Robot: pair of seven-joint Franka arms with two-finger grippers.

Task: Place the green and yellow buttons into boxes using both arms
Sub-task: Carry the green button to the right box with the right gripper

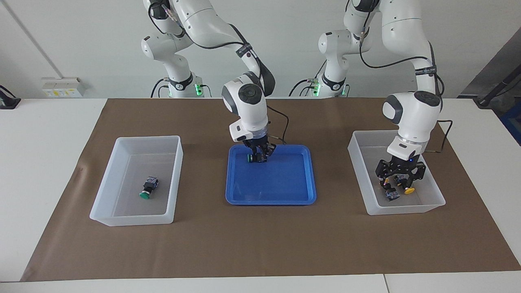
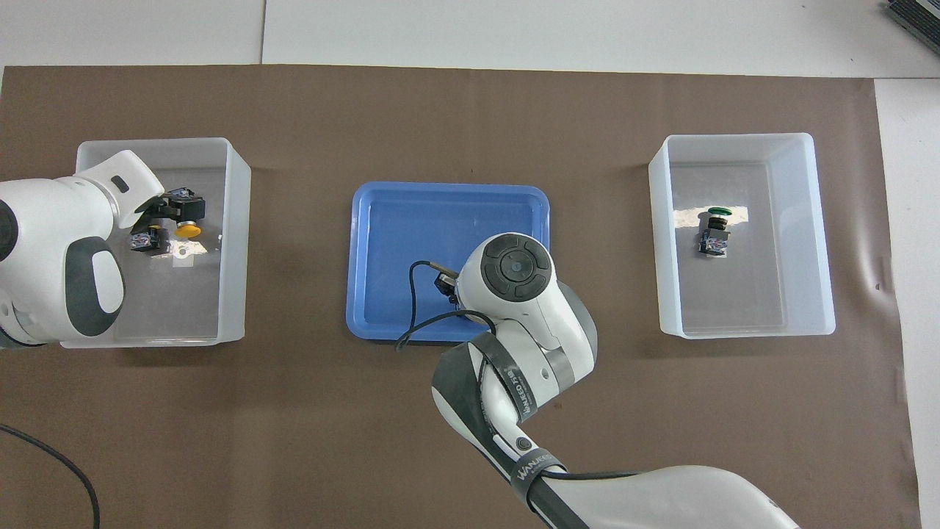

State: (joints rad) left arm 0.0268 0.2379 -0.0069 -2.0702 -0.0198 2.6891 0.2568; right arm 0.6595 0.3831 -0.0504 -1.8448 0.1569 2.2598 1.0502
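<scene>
My left gripper point(image 1: 401, 182) point(image 2: 183, 206) hangs low inside the box point(image 1: 357, 162) point(image 2: 236, 220) at the left arm's end, open. A yellow button point(image 1: 408, 190) point(image 2: 189, 231) lies on the box floor just under its fingertips. A second yellow button point(image 1: 392, 195) point(image 2: 145, 239) lies beside it. My right gripper point(image 1: 259, 155) is down in the blue tray point(image 1: 281, 187) point(image 2: 411, 220), half open around a green button point(image 1: 253, 158) that rests on the tray; the wrist hides it from overhead. Another green button point(image 1: 147, 189) point(image 2: 715, 235) lies in the box point(image 1: 138, 139) point(image 2: 822, 242) at the right arm's end.
A brown mat point(image 1: 260, 244) covers the table under both boxes and the tray. A black cable point(image 2: 411, 308) loops from the right wrist over the tray's edge nearest the robots.
</scene>
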